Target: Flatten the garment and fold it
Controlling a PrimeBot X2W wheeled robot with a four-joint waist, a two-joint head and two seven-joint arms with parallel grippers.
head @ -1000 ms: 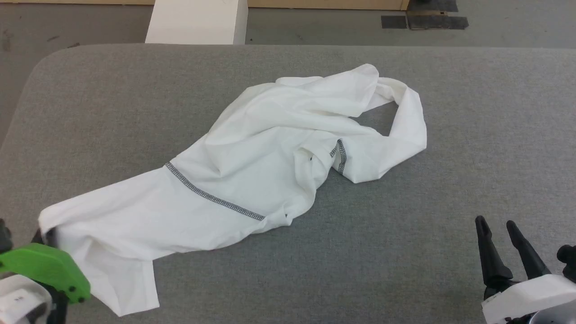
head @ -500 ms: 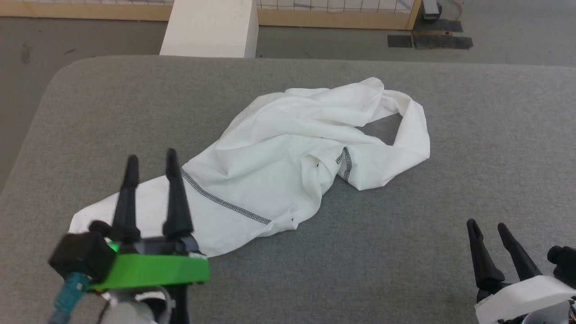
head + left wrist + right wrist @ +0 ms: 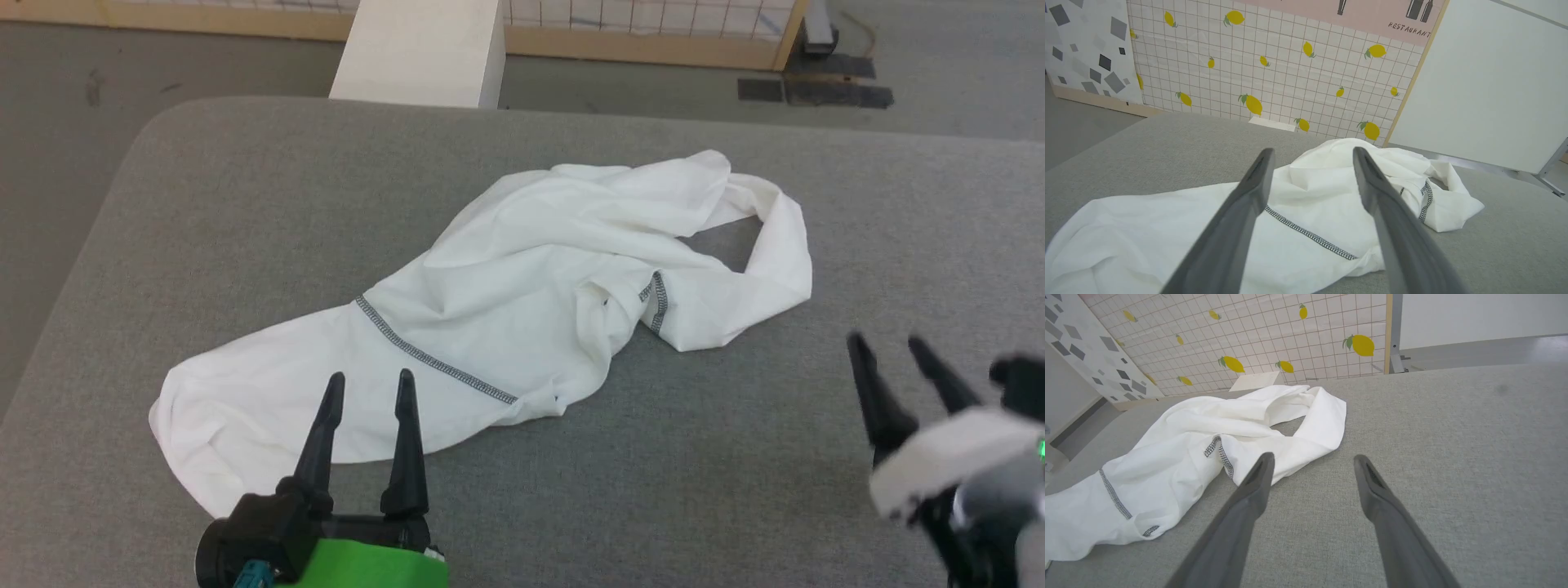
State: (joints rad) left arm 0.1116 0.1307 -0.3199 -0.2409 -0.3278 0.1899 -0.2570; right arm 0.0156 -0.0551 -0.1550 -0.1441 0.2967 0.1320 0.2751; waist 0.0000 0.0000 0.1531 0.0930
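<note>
**Flattening step in hand: white long-sleeved thin-fabric garment [image 3: 522, 302] lies bunched on the grey fabric-covered worktop [image 3: 229, 212]; both hands empty.**

The garment lies mid-worktop with its long axis on a diagonal. It runs from a broad end at the near left to a looped sleeve at the far right, and a dark grey stitched seam [image 3: 433, 363] crosses it. The left hand [image 3: 370, 377] has its fingers spread wide and holds nothing, at the near-left end. The right hand [image 3: 885, 340] is likewise spread and empty, over bare worktop apart from the looped end. Judgement: spreading is not yet done. The next move calls for a grip on opposite edges and an outward pull to clear the creases before folding.
</note>
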